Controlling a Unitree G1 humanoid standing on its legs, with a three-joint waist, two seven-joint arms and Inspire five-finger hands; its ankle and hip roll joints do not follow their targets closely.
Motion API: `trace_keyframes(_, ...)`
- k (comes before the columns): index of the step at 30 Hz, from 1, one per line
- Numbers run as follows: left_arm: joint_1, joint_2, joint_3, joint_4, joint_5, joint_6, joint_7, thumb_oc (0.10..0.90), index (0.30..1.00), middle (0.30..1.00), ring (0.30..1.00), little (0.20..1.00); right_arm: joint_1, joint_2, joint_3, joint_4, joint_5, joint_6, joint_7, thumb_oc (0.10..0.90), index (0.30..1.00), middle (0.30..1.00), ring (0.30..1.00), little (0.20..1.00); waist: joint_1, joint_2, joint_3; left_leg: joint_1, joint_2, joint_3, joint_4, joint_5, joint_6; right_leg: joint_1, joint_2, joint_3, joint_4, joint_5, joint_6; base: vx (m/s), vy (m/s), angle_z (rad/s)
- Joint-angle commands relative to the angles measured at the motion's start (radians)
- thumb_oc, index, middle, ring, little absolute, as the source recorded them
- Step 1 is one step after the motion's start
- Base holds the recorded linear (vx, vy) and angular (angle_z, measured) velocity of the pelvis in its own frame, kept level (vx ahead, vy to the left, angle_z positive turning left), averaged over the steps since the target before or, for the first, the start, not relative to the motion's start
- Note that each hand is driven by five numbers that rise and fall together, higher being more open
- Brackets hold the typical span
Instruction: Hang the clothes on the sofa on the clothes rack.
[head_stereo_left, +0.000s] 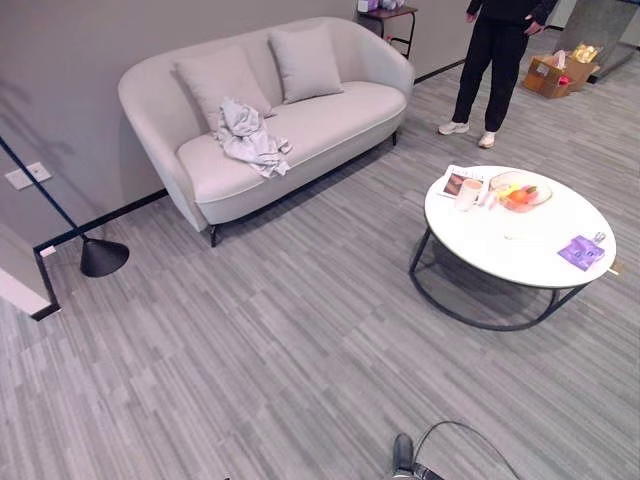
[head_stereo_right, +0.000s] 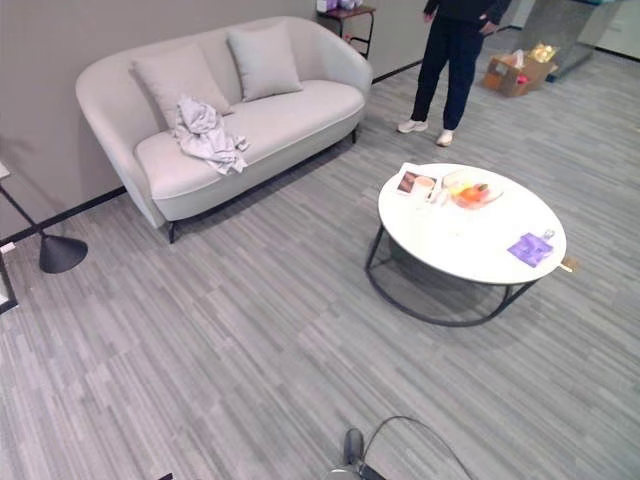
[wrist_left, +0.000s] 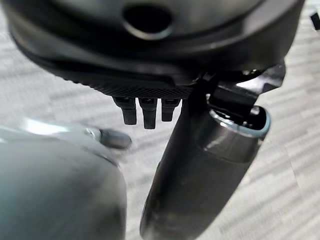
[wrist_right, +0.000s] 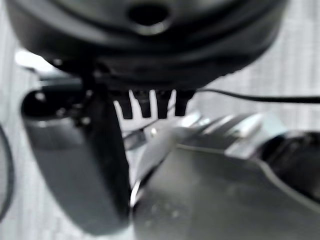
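A crumpled light grey garment (head_stereo_left: 248, 135) lies on the left half of the pale sofa's seat (head_stereo_left: 330, 115), against a cushion (head_stereo_left: 218, 82). At the far left a dark slanted pole with a cone-shaped foot (head_stereo_left: 104, 257) stands by a black frame (head_stereo_left: 45, 285) at the wall. My left hand (wrist_left: 145, 85) hangs over the grey floor with straight fingers (wrist_left: 144, 111) and its thumb (wrist_left: 200, 170) apart, holding nothing. My right hand (wrist_right: 145, 75) hangs the same way, its fingers (wrist_right: 150, 106) straight and empty.
A round white coffee table (head_stereo_left: 520, 255) on a dark frame stands at the right, bearing a cup (head_stereo_left: 467, 192), a fruit plate (head_stereo_left: 521, 192) and a purple item (head_stereo_left: 581, 251). A person (head_stereo_left: 495, 60) stands beyond it, near a cardboard box (head_stereo_left: 555, 72). Open plank floor lies between me and the sofa.
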Motion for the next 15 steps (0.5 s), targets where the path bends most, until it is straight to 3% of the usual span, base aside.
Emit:
trace_keyframes(1, -0.03, 0.028, 0.01, 0.034, 0.022, -0.024, 0.004, 0.8, 0.9, 0.9, 0.9, 0.9, -0.004, 0.087, 0.005, 0.041, -0.002, -0.004, 0.019, 0.8, 0.9, 0.9, 0.9, 0.9, 0.026, -0.108, -0.027, 0.041, -0.128, -0.099, 0.009, -0.105, 0.073, -0.088, -0.082, 0.04, 0.042, -0.047, 0.045, 0.37, -0.301, 0.03)
trace_keyframes(3, -0.036, 0.024, 0.013, 0.027, -0.002, -0.029, 0.013, 0.8, 0.9, 0.9, 0.9, 0.9, -0.018, 0.083, 0.02, 0.034, 0.014, -0.015, 0.009, 0.8, 0.9, 0.9, 0.9, 0.9, 0.03, -0.087, -0.04, 0.039, -0.053, -0.11, 0.012, -0.079, 0.046, -0.097, -0.026, 0.033, 0.089, -0.089, 0.019, 0.32, -0.401, -0.1)
trace_keyframes(4, -0.042, 0.013, 0.005, 0.023, -0.017, -0.034, 0.02, 0.8, 0.9, 0.9, 0.9, 0.9, -0.025, 0.08, 0.045, 0.016, 0.025, -0.026, 0.007, 0.8, 0.9, 0.9, 0.9, 0.9, 0.031, -0.066, -0.05, 0.0, 0.002, -0.127, 0.053, -0.011, 0.017, -0.078, 0.022, 0.005, 0.083, -0.12, -0.007, 0.3, -0.457, 0.03)
trace_keyframes(6, -0.047, 0.01, 0.005, 0.008, -0.054, -0.037, 0.022, 0.8, 0.9, 0.9, 0.9, 0.9, -0.03, 0.079, 0.076, -0.017, 0.033, -0.044, 0.01, 0.8, 0.9, 0.9, 0.9, 0.9, 0.043, -0.057, -0.057, -0.036, 0.041, -0.138, 0.136, 0.09, -0.011, -0.039, 0.081, -0.018, 0.046, -0.145, -0.045, 0.29, -0.407, 0.15)
trace_keyframes(8, -0.054, 0.008, 0.003, -0.008, -0.057, -0.041, 0.029, 0.8, 0.9, 0.9, 0.9, 0.9, -0.038, 0.084, 0.114, -0.036, 0.025, -0.055, 0.004, 0.8, 0.9, 0.9, 0.9, 0.9, 0.063, -0.068, -0.055, -0.086, 0.064, -0.13, 0.254, 0.156, -0.024, 0.012, 0.115, -0.048, 0.006, -0.179, -0.079, 0.25, -0.374, 0.11)
trace_keyframes(11, -0.054, 0.013, 0.003, -0.024, -0.055, -0.038, 0.025, 0.8, 0.9, 0.9, 0.9, 0.9, -0.034, 0.078, 0.143, -0.044, 0.003, -0.058, 0.005, 0.8, 0.9, 0.9, 0.9, 0.9, 0.092, -0.108, -0.035, -0.149, 0.087, -0.086, 0.407, 0.235, -0.005, 0.076, 0.142, -0.061, -0.001, -0.221, -0.117, 0.18, -0.311, -0.05)
trace_keyframes(12, -0.054, 0.013, 0.003, -0.024, -0.055, -0.038, 0.025, 0.8, 0.9, 0.9, 0.9, 0.9, -0.035, 0.078, 0.143, -0.044, 0.003, -0.058, 0.005, 0.8, 0.9, 0.9, 0.9, 0.9, 0.092, -0.108, -0.034, -0.149, 0.088, -0.087, 0.41, 0.234, -0.006, 0.077, 0.143, -0.061, -0.001, -0.222, -0.117, 0.23, -0.299, 0.05)
trace_keyframes(13, -0.051, 0.023, 0.016, -0.019, -0.064, -0.034, 0.026, 0.8, 0.9, 0.9, 0.9, 0.9, -0.04, 0.066, 0.155, -0.038, -0.017, -0.053, 0.001, 0.8, 0.9, 0.9, 0.9, 0.9, 0.104, -0.123, -0.022, -0.173, 0.089, -0.023, 0.43, 0.213, 0.014, 0.099, 0.148, -0.057, -0.001, -0.238, -0.126, 0.22, -0.206, 0.04)
trace_keyframes(15, -0.053, 0.026, 0.04, -0.022, -0.086, -0.032, 0.029, 0.8, 0.9, 0.9, 0.9, 0.9, -0.038, 0.055, 0.159, -0.037, -0.037, -0.045, 0.004, 0.8, 0.9, 0.9, 0.9, 0.9, 0.125, -0.118, -0.014, -0.203, 0.045, -0.002, 0.411, 0.153, 0.024, 0.115, 0.152, -0.051, -0.001, -0.262, -0.121, 0.23, -0.151, -0.04)
